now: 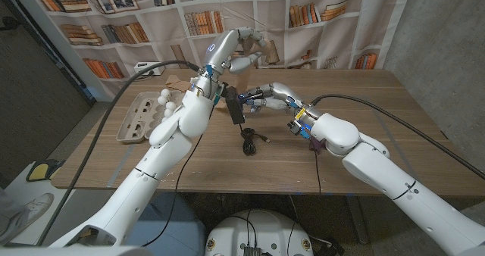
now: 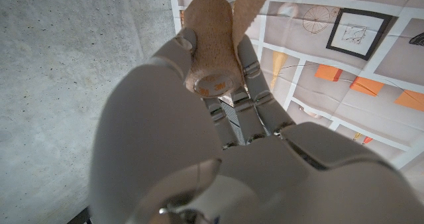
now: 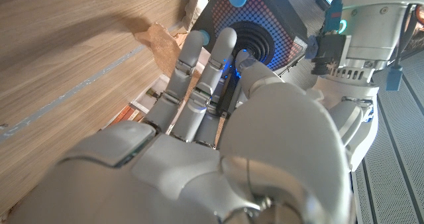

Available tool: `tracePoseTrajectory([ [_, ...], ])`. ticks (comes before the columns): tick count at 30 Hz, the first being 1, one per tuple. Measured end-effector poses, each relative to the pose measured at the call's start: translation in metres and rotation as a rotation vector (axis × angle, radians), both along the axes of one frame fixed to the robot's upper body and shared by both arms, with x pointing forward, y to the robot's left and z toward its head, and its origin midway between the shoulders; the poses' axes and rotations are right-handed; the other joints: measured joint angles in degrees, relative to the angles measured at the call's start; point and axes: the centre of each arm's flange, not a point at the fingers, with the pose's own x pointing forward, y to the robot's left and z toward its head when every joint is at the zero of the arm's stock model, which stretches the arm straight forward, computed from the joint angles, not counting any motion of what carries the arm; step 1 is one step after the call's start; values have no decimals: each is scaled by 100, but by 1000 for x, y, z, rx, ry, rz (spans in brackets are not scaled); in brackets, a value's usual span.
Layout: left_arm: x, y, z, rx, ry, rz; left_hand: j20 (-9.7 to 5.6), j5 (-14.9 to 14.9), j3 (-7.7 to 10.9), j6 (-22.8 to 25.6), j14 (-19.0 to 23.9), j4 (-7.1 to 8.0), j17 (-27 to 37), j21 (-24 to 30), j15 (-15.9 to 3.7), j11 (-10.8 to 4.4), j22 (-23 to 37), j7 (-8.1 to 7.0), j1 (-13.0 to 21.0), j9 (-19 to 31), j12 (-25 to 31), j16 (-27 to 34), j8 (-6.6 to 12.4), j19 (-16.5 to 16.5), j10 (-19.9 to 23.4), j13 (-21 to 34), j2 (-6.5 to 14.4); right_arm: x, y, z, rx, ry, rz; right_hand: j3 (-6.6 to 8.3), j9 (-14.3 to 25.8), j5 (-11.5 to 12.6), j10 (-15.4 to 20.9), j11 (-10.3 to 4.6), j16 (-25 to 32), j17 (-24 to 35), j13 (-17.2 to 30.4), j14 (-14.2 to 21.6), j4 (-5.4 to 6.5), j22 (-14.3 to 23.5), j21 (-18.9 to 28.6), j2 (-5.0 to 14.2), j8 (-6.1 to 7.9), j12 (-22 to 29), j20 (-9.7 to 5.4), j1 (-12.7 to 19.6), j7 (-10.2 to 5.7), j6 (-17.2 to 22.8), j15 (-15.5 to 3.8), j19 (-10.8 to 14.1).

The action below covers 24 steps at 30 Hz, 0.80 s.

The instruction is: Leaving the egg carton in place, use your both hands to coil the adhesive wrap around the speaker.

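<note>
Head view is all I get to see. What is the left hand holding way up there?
Observer: A tan roll of adhesive wrap, held in the left hand, with a loose strip trailing off it.
Operator: Is the speaker black all over?
Observer: No. The right wrist view shows the speaker has a colourful dotted front and a blue knob.
Operator: Is the right hand really touching it?
Observer: Yes, the right hand is holding the speaker up by a black part that sticks out of its front.
</note>
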Motion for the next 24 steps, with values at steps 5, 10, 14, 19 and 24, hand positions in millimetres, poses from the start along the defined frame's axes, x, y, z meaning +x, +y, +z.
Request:
tracePoseTrajectory([
  [5,-1,1,-2,-1,3,-9,20,0,0,0,0,0,-1,1,0,0,0,0,-2,0,3,-21,0,-21,0,1,2,3,3,1,6,9,-4,0,0,0,0,0,0,0,37,0,0,0,0,1,0,-18,0,-1,0,0,0,0],
  [10,-2,1,-4,3,4,-12,1,-1,0,0,1,0,-2,44,1,1,-5,0,-7,0,3,-24,11,-42,1,11,7,4,6,2,12,14,-4,0,0,0,-2,-2,0,0,49,0,0,0,0,3,0,-18,23,-2,0,0,0,-23],
  [14,-3,0,-5,6,2,-15,1,-2,0,0,2,1,-3,44,2,9,-5,0,-8,0,2,-27,49,-42,9,14,8,4,10,4,18,14,1,0,0,-1,-9,-9,0,-1,57,0,0,0,0,5,0,-11,32,-5,0,0,0,-32],
  [19,-4,-2,-7,9,3,-21,1,-6,-1,-4,2,1,-1,44,1,9,-5,3,-8,1,2,-43,49,-42,9,14,8,5,14,7,27,14,10,0,0,-1,-9,-9,0,-1,59,0,0,-30,0,13,0,-10,32,-12,0,0,0,-31],
  [24,-6,-2,-9,-1,10,-40,1,-6,-1,-13,1,1,11,77,1,9,-5,12,-9,1,1,-43,48,-43,9,13,9,6,17,11,39,17,15,0,0,-2,-10,-10,-23,-1,60,0,0,-30,0,14,0,-10,32,-14,0,0,0,-31],
])
